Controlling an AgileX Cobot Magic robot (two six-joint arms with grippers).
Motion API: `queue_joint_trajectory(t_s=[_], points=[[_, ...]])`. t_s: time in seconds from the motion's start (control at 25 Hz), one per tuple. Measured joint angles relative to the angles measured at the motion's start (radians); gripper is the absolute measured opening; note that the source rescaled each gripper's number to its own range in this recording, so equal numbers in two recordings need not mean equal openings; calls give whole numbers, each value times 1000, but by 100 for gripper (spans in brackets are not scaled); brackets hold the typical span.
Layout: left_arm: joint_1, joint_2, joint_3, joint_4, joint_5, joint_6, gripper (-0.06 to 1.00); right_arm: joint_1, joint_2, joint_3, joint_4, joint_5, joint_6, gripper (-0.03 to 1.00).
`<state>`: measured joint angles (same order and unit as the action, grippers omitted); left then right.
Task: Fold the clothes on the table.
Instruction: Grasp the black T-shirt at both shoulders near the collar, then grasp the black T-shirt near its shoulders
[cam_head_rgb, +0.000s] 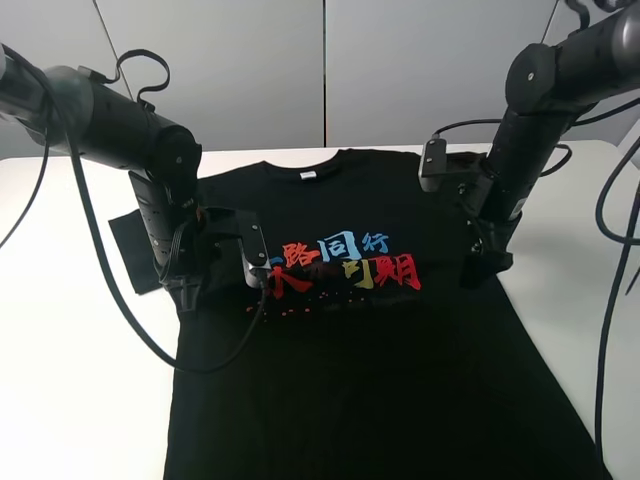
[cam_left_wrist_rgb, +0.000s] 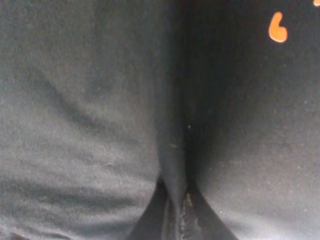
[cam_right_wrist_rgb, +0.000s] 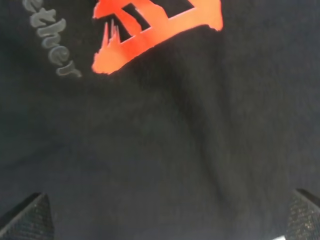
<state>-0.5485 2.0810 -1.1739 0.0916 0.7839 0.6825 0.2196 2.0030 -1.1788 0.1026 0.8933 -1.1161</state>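
The clothes are one black T-shirt (cam_head_rgb: 380, 370) with red, blue and yellow characters (cam_head_rgb: 345, 262) on the chest. It lies flat, front up, on the white table (cam_head_rgb: 70, 390). My left gripper (cam_head_rgb: 190, 293) points down at the shirt's left side, just below the sleeve (cam_head_rgb: 130, 250). In the left wrist view the left gripper (cam_left_wrist_rgb: 180, 222) is shut, with a raised ridge of black cloth (cam_left_wrist_rgb: 176, 140) running into its fingers. My right gripper (cam_head_rgb: 482, 275) hangs over the shirt's right edge. Its fingertips (cam_right_wrist_rgb: 25, 220) stand wide apart over smooth cloth beside a red character (cam_right_wrist_rgb: 150, 30).
A black cable (cam_head_rgb: 215, 365) from the left arm loops across the shirt's lower left. More cables (cam_head_rgb: 610, 330) hang at the right over the table's edge. Bare white tabletop (cam_head_rgb: 570, 270) lies on both sides of the shirt. A grey wall (cam_head_rgb: 320, 70) stands behind.
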Motion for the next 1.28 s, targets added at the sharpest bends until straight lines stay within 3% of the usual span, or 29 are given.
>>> queue_joint_trajectory(t_s=[0.32, 0.76, 1.16, 1.28], points=[[0, 0, 0, 0, 0, 0, 0, 9, 35, 0, -67, -89, -32, 100], [0, 0, 0, 2, -2, 0, 0, 9, 83, -4, -87, -103, -62, 96], [0, 0, 0, 11, -6, 0, 0, 9, 99, -15, -113, -104, -71, 31], [0, 0, 0, 13, -6, 0, 0, 9, 101, -17, -103, -81, -88, 7]])
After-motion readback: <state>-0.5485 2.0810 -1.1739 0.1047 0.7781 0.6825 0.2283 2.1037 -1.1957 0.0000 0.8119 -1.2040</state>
